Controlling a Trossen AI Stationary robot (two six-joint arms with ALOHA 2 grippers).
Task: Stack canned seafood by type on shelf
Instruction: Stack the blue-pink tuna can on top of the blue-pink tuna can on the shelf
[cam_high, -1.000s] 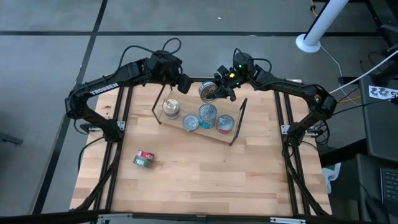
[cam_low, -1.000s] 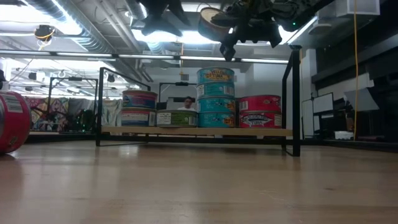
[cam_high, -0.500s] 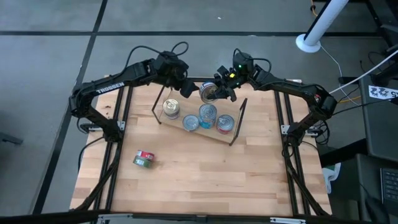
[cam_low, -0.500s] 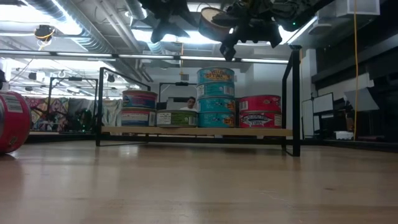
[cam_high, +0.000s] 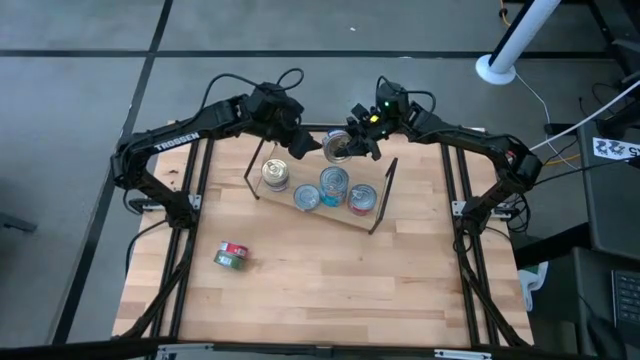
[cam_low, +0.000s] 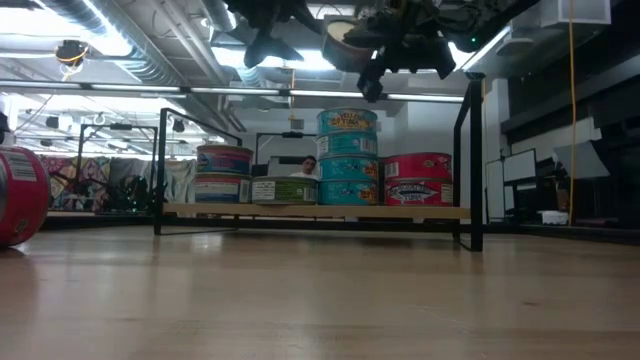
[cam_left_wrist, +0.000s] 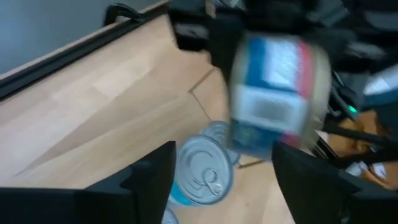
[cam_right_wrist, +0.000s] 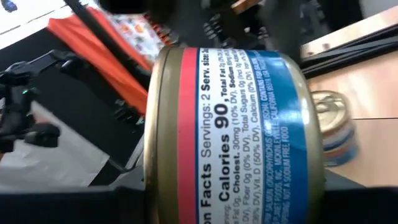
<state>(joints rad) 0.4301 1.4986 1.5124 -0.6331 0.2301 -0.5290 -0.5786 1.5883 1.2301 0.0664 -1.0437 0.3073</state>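
Plainly, the held can (cam_right_wrist: 233, 134) reads "Calories 90".

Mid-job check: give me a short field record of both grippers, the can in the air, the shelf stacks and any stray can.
right gripper: shut on held can, above the shelf's back edge
held can: blue and red label, on its side
left gripper: open, empty, beside the held can
shelf: holds four groups of cans; teal stack tallest
stray can: on the table, front left, off the shelf
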